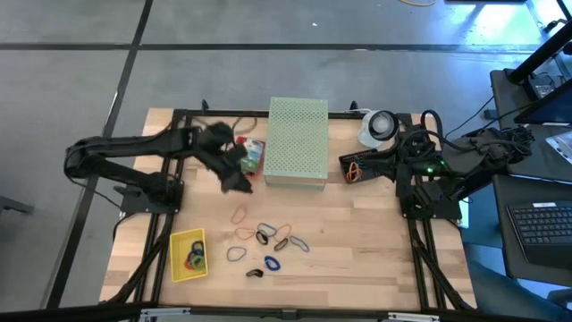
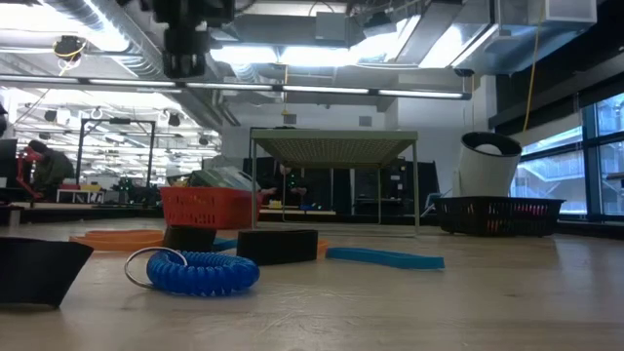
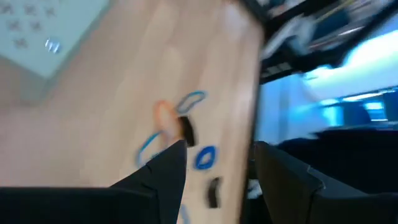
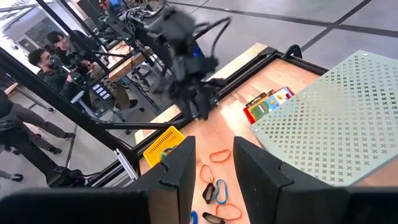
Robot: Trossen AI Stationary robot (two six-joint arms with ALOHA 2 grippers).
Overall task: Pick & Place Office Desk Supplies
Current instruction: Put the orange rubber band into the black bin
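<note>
Left gripper [image 1: 234, 174] is up over the wooden table [image 1: 357, 250], just beside the near left corner of the large pale green perforated box [image 1: 298, 141]. Motion-blurred from above. Its wrist view shows the two dark fingers [image 3: 163, 173] spread well apart with nothing between them.

Right gripper [image 1: 344, 167] is parked at the right side of the perforated box. Fingers [image 4: 177, 163] stand partly apart in its wrist view, nothing held.

Supplies:
- Loose rubber-band loops, orange, blue and dark [image 1: 268, 240], scattered mid-table in front of the perforated box.
- Small flat yellow tray [image 1: 187, 255] at front left of the table, with a few coloured bands in it.
- Yellow-and-green card boxes [image 1: 253, 154] against the left side of the perforated box, next to the left gripper.

View differences:
- High view gives the full layout, but no finger detail on either arm.
- Low view alone shows a blue coiled spiral band [image 2: 202, 272] up close on the table, a small black block [image 2: 278, 246] behind it, a flat blue band [image 2: 385, 257] to its right, a red mesh basket [image 2: 210, 206] and a black mesh basket [image 2: 497, 214] further back. Left gripper fingers show here at the top edge.
- Right wrist view alone shows the card boxes' printed face [image 4: 266, 103] and people [image 4: 53, 59] beyond the table edge.
- Left wrist view is blurred: bands and small black clips [image 3: 212, 190] near the table edge.
</note>
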